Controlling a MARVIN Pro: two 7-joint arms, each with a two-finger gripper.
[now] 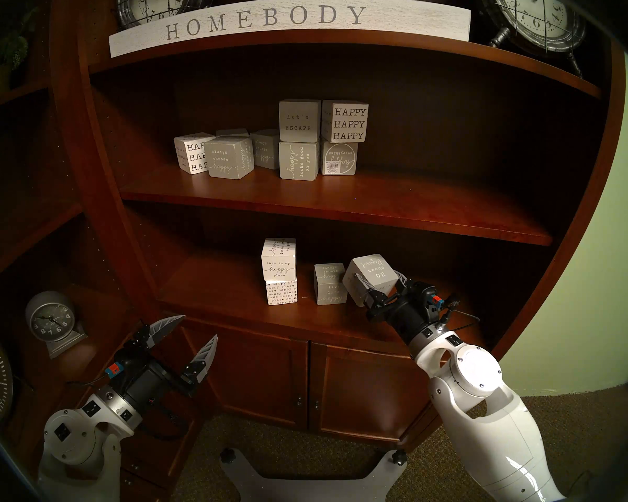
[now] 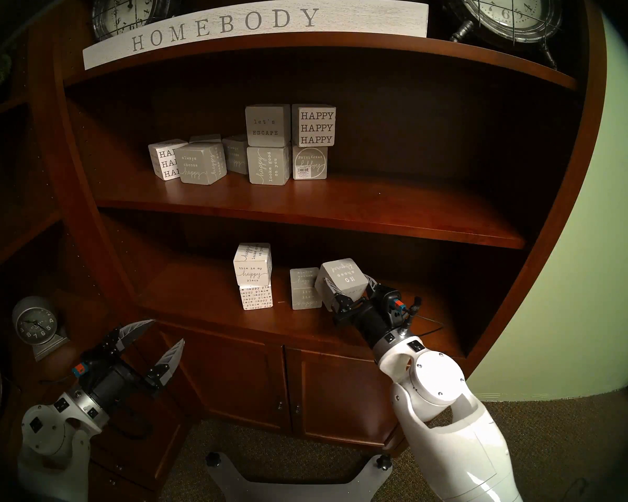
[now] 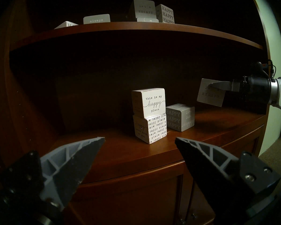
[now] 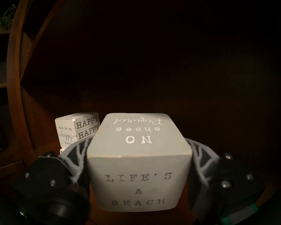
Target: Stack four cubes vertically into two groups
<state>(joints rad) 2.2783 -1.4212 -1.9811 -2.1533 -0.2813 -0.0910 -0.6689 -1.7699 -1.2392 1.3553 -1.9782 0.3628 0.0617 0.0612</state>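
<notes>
"live life happy" cube (image 1: 330, 284) partly hidden

White cubes (image 1: 279, 271) stacked; one grey cube (image 1: 330, 284) shelved, other (image 1: 371, 278) aloft, tilted.

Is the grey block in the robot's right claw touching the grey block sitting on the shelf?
Apart. The left wrist view shows the held grey cube in the right gripper hanging clear, up and right of the "live life happy" cube.
</notes>
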